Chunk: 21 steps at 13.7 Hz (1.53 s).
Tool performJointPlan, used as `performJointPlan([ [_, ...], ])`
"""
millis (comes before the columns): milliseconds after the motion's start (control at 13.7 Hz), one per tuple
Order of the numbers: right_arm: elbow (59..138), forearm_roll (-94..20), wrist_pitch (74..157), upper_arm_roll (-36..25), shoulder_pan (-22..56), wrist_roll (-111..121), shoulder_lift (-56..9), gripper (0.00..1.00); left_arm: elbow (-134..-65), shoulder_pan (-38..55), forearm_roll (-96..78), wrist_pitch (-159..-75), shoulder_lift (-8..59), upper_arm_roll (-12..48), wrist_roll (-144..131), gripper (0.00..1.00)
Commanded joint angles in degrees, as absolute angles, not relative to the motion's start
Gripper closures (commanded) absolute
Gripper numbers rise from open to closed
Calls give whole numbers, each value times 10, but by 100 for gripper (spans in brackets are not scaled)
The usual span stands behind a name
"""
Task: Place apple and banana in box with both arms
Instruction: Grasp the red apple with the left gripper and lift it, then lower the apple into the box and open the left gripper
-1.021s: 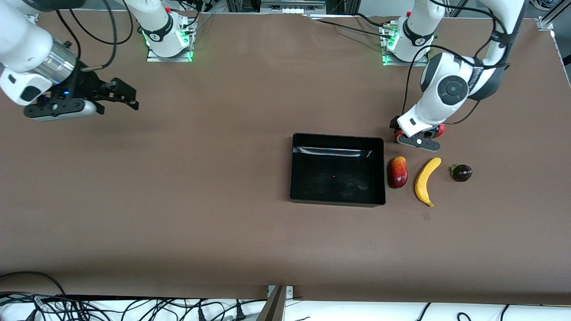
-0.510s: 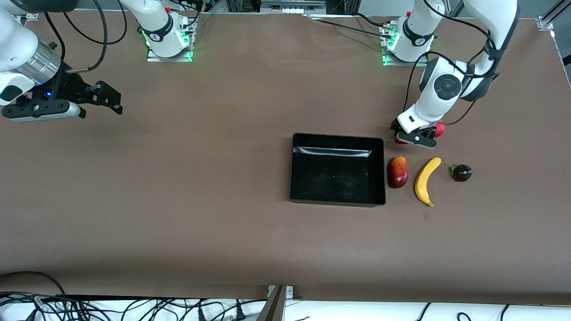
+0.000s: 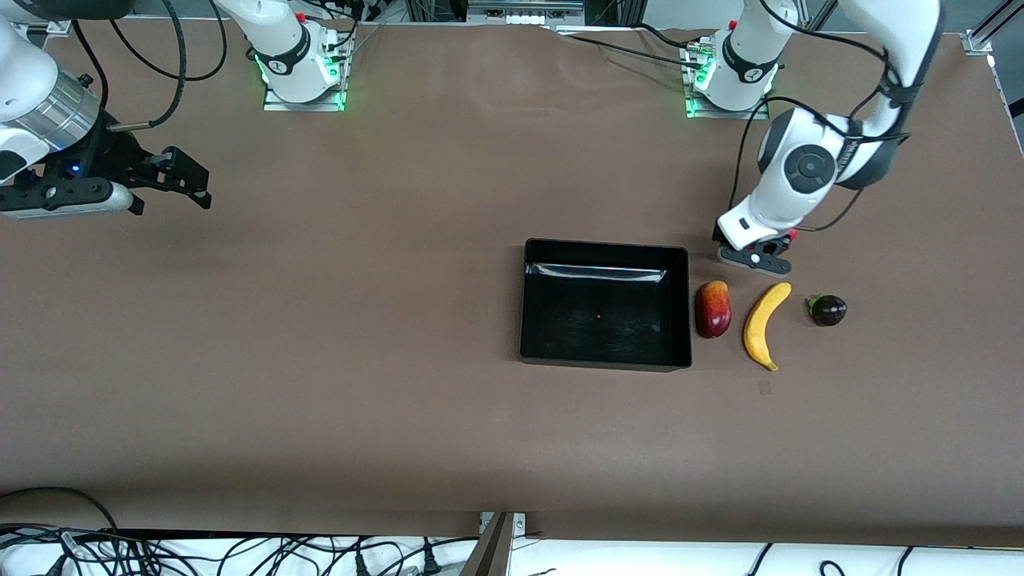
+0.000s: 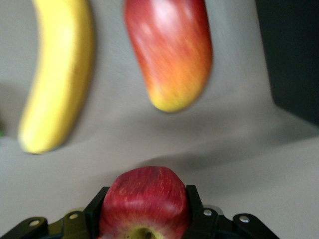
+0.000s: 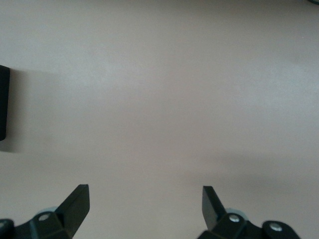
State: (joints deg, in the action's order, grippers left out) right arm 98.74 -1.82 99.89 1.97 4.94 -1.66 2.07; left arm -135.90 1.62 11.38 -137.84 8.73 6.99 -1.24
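Note:
My left gripper (image 4: 144, 195) is shut on the apple (image 4: 144, 201), red with yellowish streaks and a stem dimple. In the front view the gripper (image 3: 753, 255) is just above the table by the upper tip of the banana (image 3: 764, 324). Its wrist hides the apple there. The yellow banana (image 4: 60, 74) lies on the table, apart from the gripper. The black box (image 3: 606, 304) stands empty beside the fruits; its wall shows in the left wrist view (image 4: 294, 55). My right gripper (image 3: 178, 172) is open and empty over bare table at the right arm's end; it also shows in the right wrist view (image 5: 144, 196).
A red-and-yellow mango (image 3: 713, 308) lies between the box and the banana; it also shows in the left wrist view (image 4: 169, 50). A dark purple round fruit (image 3: 828, 310) lies beside the banana toward the left arm's end. A sliver of red (image 3: 792, 234) shows at the left wrist's edge.
The left gripper dipped to the table, then rose and shifted a little toward the banana. The right gripper moved farther toward the right arm's end of the table.

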Motion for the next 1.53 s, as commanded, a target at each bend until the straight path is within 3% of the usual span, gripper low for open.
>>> performJointPlan([
  [0,962,-8,997,28,40,-18,3,0,-1192,32,82,-1181,92,89,-19,84],
  [146,952,-8,998,28,39,-19,-8,0,-1070,41,17,-1076,141,103,-78,84],
  [292,951,-8,999,26,35,-19,-11,0,-1021,73,8,-1077,190,115,-181,83],
  [583,952,-8,1020,25,38,-19,-11,0,-1035,128,15,-1221,267,114,-327,83],
  [948,951,-9,1024,25,39,-19,-18,0,-1112,154,17,-1336,288,114,-354,75],
  [1021,951,-9,1024,25,39,-19,-18,0,-1115,154,18,-1344,296,113,-354,64],
  [1094,951,-9,1024,25,40,-19,-18,0,-1115,153,18,-1345,299,113,-354,47],
  [1167,951,-10,1024,26,40,-19,-18,0,-1115,152,18,-1343,299,113,-355,0],
  [1312,951,-11,1024,26,40,-19,-17,0,-1104,146,18,-1317,280,113,-354,0],
  [1458,951,-12,1024,26,40,-19,-16,0,-1056,145,18,-1227,255,107,-353,0],
])
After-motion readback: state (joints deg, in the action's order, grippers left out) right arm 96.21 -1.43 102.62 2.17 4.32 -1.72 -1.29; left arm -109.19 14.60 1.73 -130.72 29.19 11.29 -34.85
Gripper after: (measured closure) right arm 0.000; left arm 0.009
